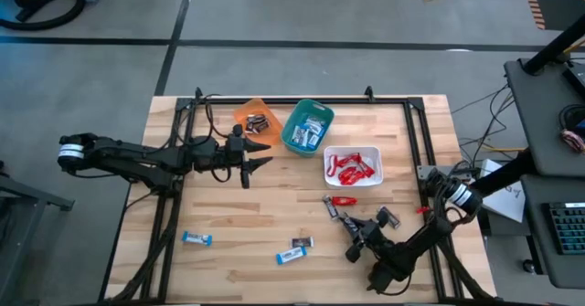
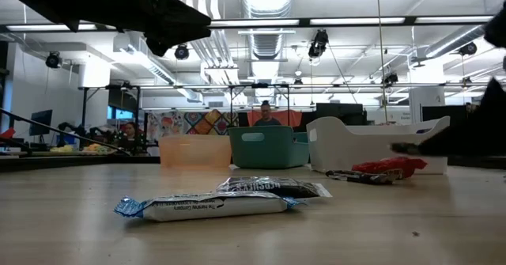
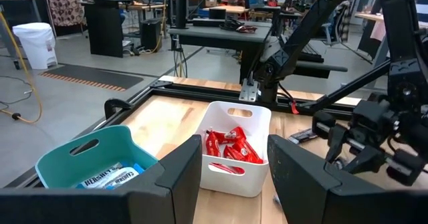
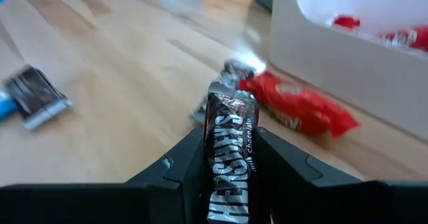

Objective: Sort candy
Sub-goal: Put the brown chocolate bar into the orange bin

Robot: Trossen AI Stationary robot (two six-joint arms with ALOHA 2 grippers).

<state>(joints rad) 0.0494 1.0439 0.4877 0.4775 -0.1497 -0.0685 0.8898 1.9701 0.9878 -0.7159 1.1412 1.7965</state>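
My right gripper (image 4: 231,158) is low over the table near the white bin (image 1: 366,180) and is shut on a dark brown candy bar (image 4: 231,140). A red bar (image 4: 297,107) and a dark bar (image 4: 235,70) lie just ahead of it, a little short of the white bin's wall. My left gripper (image 3: 234,177) is open and empty, hovering beside the orange bin (image 1: 256,121) and teal bin (image 1: 308,128). Loose on the table are a blue-white bar (image 1: 196,239), another blue-white bar (image 1: 291,256) and a dark bar (image 1: 302,243). My right gripper pinches the dark brown bar between its two fingers, holding the rear and middle part (image 4: 229,164) of the bar. The bar lies along the fingers, and its front end (image 4: 231,97) sticks out past the fingertips. The fingers come in nearly level, just above the tabletop.
The orange bin holds dark bars, the teal bin blue-white ones, and the white bin red ones (image 3: 231,144). A black metal frame (image 1: 416,132) runs around the tabletop. The wood between the left-hand bars and the bins is bare.
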